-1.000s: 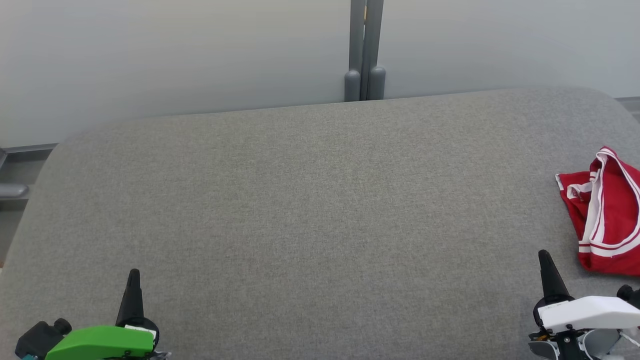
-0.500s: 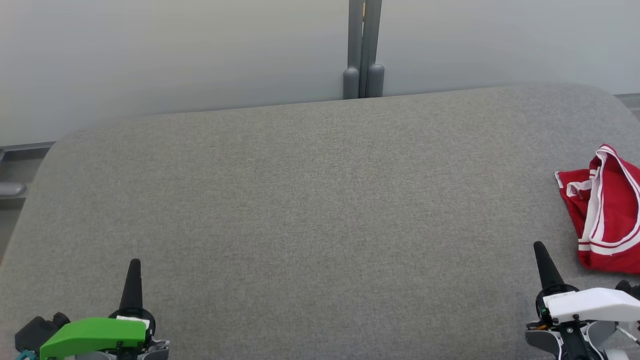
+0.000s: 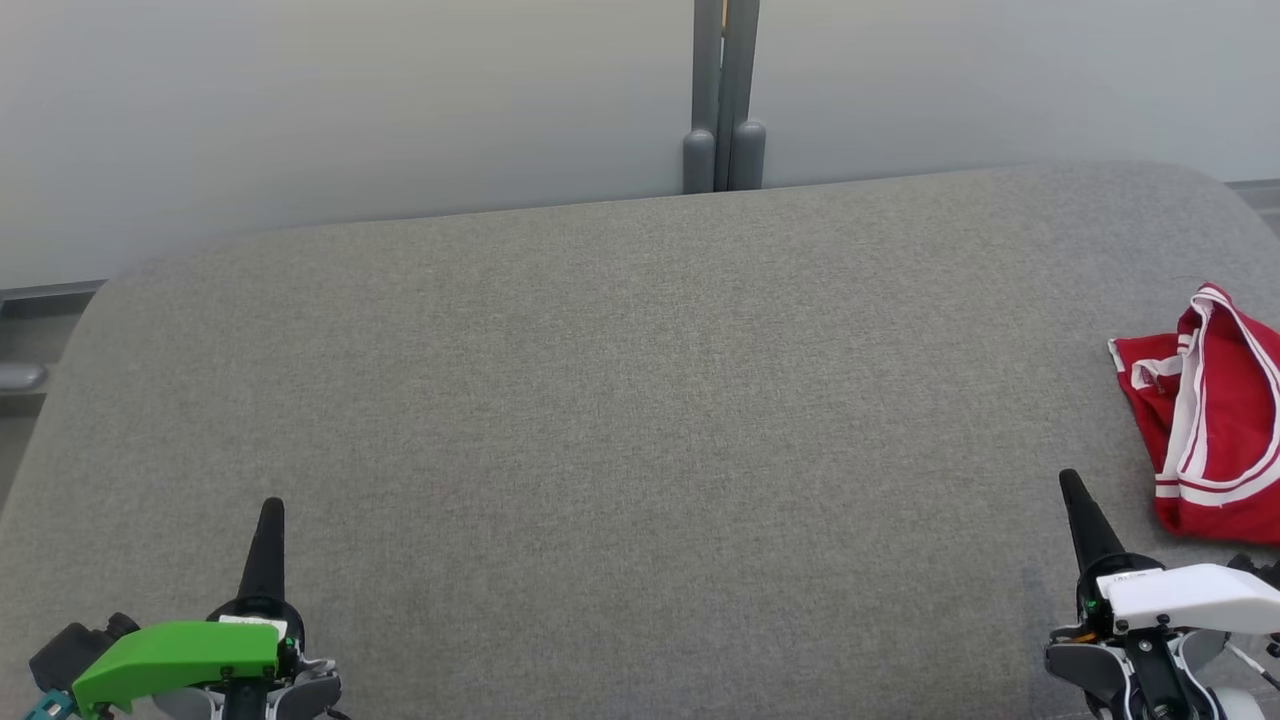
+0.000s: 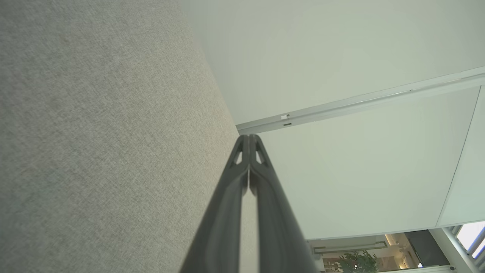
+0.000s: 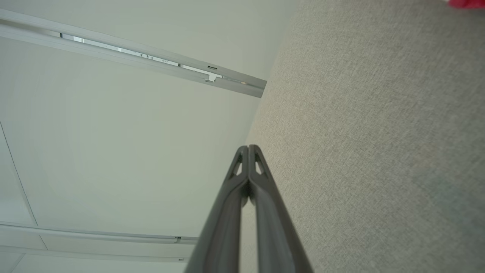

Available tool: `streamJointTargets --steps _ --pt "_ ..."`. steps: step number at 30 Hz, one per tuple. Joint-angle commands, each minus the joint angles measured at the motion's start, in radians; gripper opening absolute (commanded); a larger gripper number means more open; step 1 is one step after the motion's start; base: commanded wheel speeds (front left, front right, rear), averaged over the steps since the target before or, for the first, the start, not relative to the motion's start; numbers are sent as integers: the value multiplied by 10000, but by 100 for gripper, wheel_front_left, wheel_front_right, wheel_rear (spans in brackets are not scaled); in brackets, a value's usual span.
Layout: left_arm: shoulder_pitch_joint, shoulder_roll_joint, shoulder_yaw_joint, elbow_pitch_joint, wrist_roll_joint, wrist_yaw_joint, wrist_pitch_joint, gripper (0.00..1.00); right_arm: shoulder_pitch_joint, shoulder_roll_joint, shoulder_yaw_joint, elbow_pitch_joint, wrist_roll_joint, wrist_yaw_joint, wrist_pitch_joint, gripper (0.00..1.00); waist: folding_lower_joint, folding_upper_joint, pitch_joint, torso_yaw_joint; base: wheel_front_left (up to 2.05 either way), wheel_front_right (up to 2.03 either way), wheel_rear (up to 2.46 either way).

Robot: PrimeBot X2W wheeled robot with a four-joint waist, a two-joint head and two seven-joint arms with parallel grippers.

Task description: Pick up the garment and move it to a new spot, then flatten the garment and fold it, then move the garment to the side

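Observation:
A red garment (image 3: 1215, 420) with white stripes lies crumpled at the far right of the grey cushioned surface (image 3: 620, 420), partly cut off by the head view's right edge. A sliver of the red garment (image 5: 468, 3) peeks in at the top right corner of the right wrist view. My right gripper (image 3: 1070, 485) stands shut and empty just left of and nearer than the garment, not touching it. At the lower left, my left gripper (image 3: 272, 510) is shut with nothing in it. Both wrist views show each pair of fingers pressed together, left gripper (image 4: 249, 137) and right gripper (image 5: 248, 148).
A pale wall runs behind the cushioned surface, with a grey post (image 3: 725, 95) at its middle. The surface's far edge curves down at both corners. A grey rail end (image 3: 20, 376) sits beyond the left edge.
Both grippers have crept a little farther up the surface. The whole picture has also shifted slightly, so the camera moved. The garment lies as before.

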State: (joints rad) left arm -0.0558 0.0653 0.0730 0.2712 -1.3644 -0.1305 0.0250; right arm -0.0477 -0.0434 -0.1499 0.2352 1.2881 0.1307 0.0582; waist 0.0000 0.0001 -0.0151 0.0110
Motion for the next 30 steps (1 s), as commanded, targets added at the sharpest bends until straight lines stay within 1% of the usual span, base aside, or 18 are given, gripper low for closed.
streamJointTargets --steps 1,30 --pt "-220 -8 56 -96 -179 -3 64 0 -183 -65 12 -40 271 3 67 0 0 -1 7 -4 0 0 0" --pt "-517 -132 137 -303 -2136 -3 593 0 -499 -87 86 14 2743 2 671 0 0 -1 146 -88 0 0 0"
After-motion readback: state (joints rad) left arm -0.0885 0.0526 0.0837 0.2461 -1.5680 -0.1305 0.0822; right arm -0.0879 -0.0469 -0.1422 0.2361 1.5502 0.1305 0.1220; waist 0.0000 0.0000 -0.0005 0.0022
